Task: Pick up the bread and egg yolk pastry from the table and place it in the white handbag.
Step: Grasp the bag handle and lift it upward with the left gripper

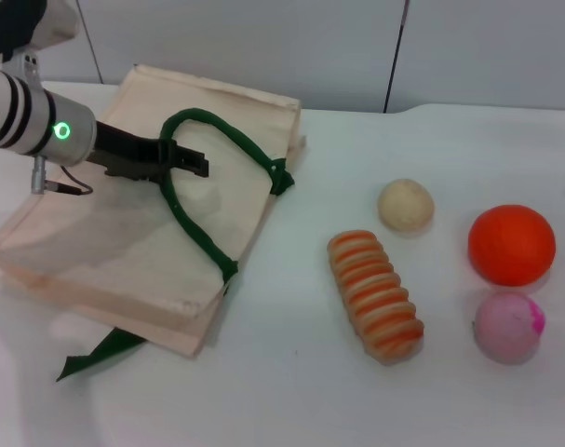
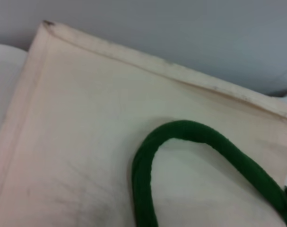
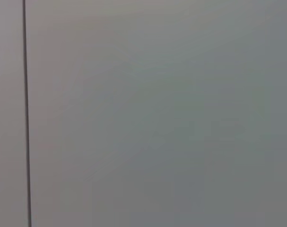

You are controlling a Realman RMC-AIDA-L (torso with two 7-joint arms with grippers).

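- Left hand [image 1: 191,165]: dark fingers over the flat cream-white cloth handbag [image 1: 96,251], right at its dark green rope handle [image 1: 212,130]; the loop runs past the fingertips. Cannot tell whether the fingers are apart, together or clamped on the rope.
- Left wrist view: only the bag's cloth [image 2: 72,142] and the handle's arch [image 2: 190,135] just below the camera; own fingers not shown.
- Right hand: not in view on the head camera; its wrist camera sees only a blank grey wall, so likely parked off to the side.
- Outward from the left hand, well apart across the white surface [image 1: 291,391]: the ridged orange-and-cream striped bread loaf [image 1: 375,295], the small pale beige round egg yolk pastry [image 1: 406,205] just beyond it.
- Farther still: smooth orange ball [image 1: 511,244], pink ball [image 1: 509,326] — distractors.
- Step, as a judgement: opening prep; bag lies flat, mouth shut, neither food item touched.
- Next move calls for: secure the handle and lift it to open the mouth facing the food, then a grasp across the bread's width.
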